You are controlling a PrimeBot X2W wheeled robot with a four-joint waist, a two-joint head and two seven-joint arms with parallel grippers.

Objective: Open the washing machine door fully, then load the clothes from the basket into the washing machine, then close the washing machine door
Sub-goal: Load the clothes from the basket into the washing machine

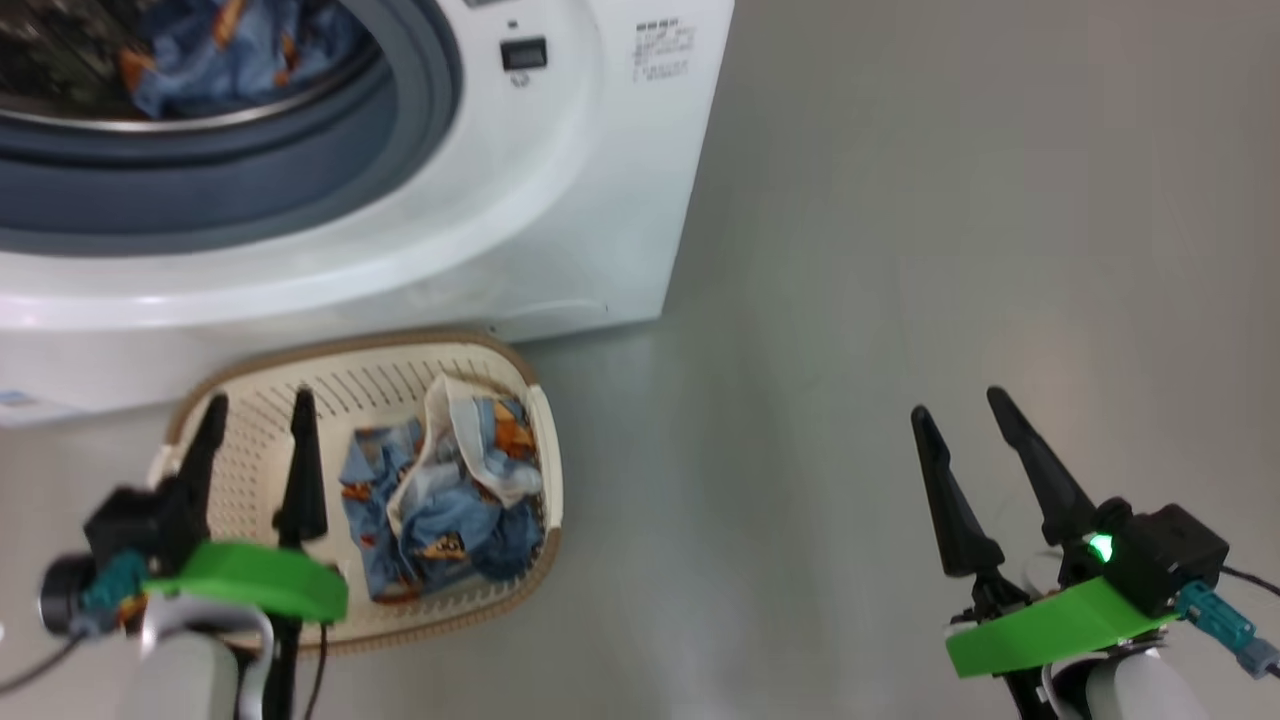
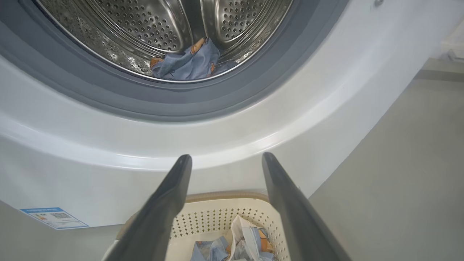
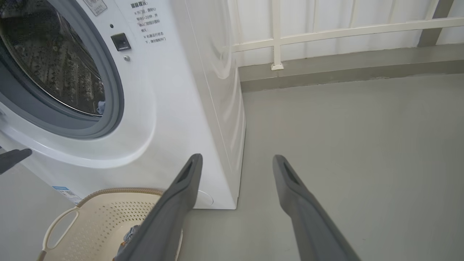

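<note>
Basket (image 1: 300, 358) sits on the floor (image 1: 850, 250) at 6 o'clock of the machine (image 1: 560, 200), we judge for short lifts. One piece (image 1: 230, 50) lies in the drum (image 2: 127, 29); more clothes (image 1: 450, 490) fill the basket. Left gripper (image 1: 259, 398) hovers above it, jaws released; right gripper (image 1: 957, 402), at 3 o'clock, likewise released.

A smooth grey floor (image 3: 348, 123) runs up to a low grey kerb (image 3: 344, 67). Above the kerb stands a cream railing (image 3: 326, 32), with pale ribbed wall panels (image 3: 362, 12) behind it

White washing machine (image 1: 600, 200), one blue printed piece (image 1: 220, 50) in its drum (image 2: 145, 29), more clothes (image 1: 450, 500) in the cream basket (image 1: 380, 385) before it
</note>
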